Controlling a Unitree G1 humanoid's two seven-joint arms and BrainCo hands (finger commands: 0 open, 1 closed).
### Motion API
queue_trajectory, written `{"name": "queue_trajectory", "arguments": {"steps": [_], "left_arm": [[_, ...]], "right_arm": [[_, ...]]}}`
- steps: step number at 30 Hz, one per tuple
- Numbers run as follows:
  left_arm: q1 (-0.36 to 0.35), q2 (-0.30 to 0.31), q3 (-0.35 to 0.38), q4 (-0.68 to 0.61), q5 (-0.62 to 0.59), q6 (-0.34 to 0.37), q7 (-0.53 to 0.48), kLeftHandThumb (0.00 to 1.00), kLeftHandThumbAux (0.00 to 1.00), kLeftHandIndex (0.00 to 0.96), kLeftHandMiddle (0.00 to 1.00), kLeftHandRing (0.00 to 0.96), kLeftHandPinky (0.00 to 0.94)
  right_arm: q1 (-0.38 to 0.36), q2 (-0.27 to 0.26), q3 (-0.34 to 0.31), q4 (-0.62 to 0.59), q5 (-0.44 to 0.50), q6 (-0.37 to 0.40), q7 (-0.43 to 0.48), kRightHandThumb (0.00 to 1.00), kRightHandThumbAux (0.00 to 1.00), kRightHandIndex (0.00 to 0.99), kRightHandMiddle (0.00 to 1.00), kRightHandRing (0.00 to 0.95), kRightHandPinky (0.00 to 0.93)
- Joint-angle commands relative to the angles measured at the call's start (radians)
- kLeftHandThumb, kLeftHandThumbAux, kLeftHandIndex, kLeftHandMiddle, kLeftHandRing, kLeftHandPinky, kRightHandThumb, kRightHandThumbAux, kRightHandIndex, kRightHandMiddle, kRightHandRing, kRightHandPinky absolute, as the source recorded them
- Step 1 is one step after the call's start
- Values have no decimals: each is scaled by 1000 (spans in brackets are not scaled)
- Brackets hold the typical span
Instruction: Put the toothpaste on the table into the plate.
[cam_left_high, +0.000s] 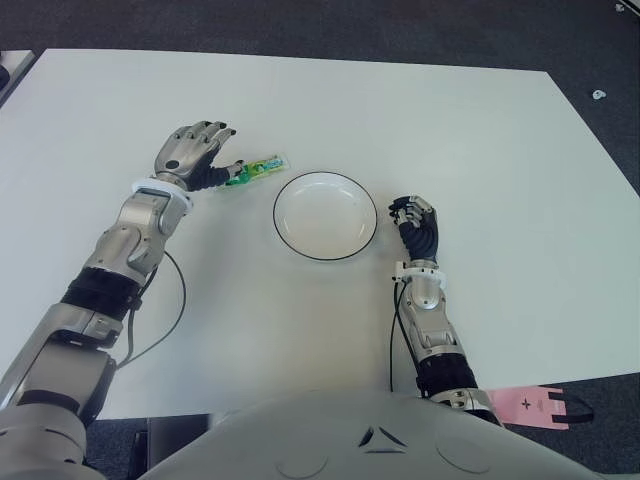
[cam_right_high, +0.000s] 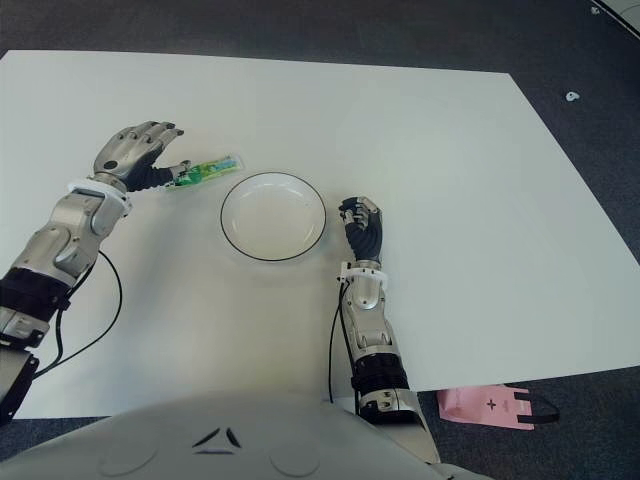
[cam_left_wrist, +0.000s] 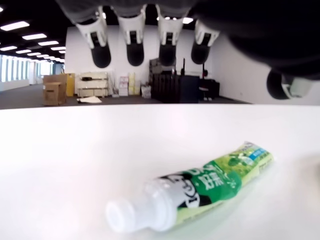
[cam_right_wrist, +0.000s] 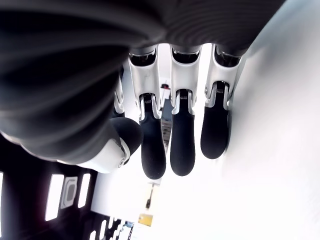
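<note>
A green-and-white toothpaste tube (cam_left_high: 258, 168) lies flat on the white table (cam_left_high: 480, 150), just left of the plate, with its white cap (cam_left_wrist: 135, 212) pointing toward my left hand. My left hand (cam_left_high: 215, 150) hovers at the tube's cap end, open. Its fingers (cam_left_wrist: 134, 42) are spread above the tube and do not touch it. The round white plate (cam_left_high: 325, 216) with a dark rim holds nothing. To the right of the plate is my right hand (cam_left_high: 415, 222), its fingers (cam_right_wrist: 182, 145) curled with nothing in them.
A thin black cable (cam_left_high: 170, 310) loops over the table beside my left forearm. A pink bag (cam_left_high: 535, 405) lies beyond the table's near right edge. Dark floor surrounds the table.
</note>
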Motion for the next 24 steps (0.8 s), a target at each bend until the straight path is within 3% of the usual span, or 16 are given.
{"name": "queue_trajectory", "arguments": {"steps": [1, 10, 24], "left_arm": [[-49, 19, -50, 48, 12, -38, -79, 419, 133, 0, 0, 0, 0], [-138, 21, -112, 130, -8, -111, -212, 455, 147, 0, 0, 0, 0], [-242, 18, -212, 269, -5, -265, -314, 478, 159, 0, 0, 0, 0]], "right_arm": [[97, 13, 7, 94, 2, 93, 8, 708, 728, 426, 498, 479, 475], [101, 16, 8, 93, 3, 87, 7, 709, 728, 426, 499, 481, 481], [106, 16, 9, 90, -1, 97, 2, 709, 728, 426, 498, 484, 488]]}}
